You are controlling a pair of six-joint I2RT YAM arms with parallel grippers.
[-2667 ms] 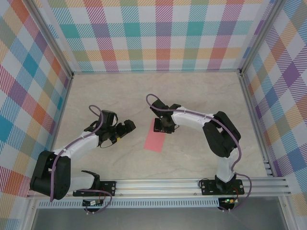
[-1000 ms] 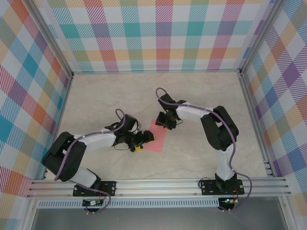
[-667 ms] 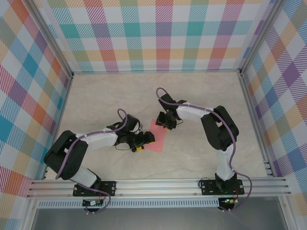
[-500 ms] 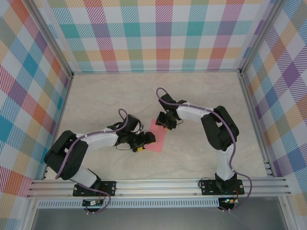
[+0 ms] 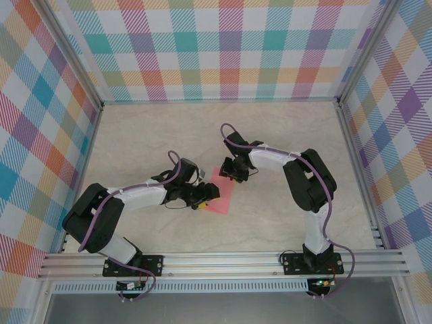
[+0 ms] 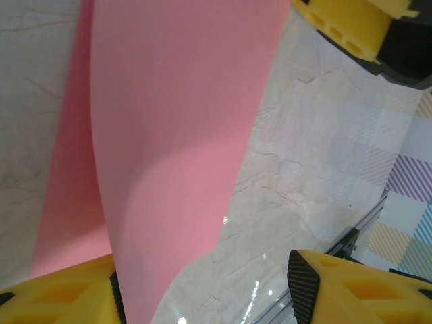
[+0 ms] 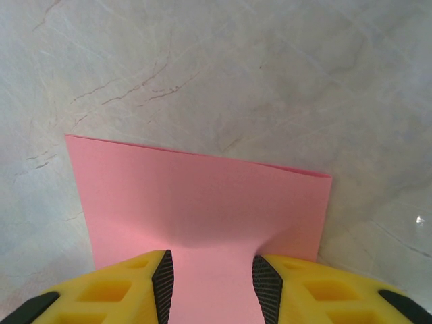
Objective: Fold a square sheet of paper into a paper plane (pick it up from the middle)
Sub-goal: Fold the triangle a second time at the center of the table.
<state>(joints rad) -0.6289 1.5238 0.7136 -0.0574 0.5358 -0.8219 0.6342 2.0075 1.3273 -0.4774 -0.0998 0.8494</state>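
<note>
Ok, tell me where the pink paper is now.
Top view: the pink paper sits central on the table, left pincer at its left edge, right pincer at its far end.

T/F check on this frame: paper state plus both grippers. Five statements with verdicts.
1. The pink paper is already a pointed dart. False: it is a folded piece with straight edges and squared corners.
2. In the left wrist view, part of the paper curves up off the table. True.
3. The left gripper hangs by the left wall, well away from the paper. False: it is at the paper's left edge, jaws part open.
4. Paper shows in the gap between the right gripper's fingers. True.
5. The gripper fingers are blue. False: they are yellow with black pads.
</note>
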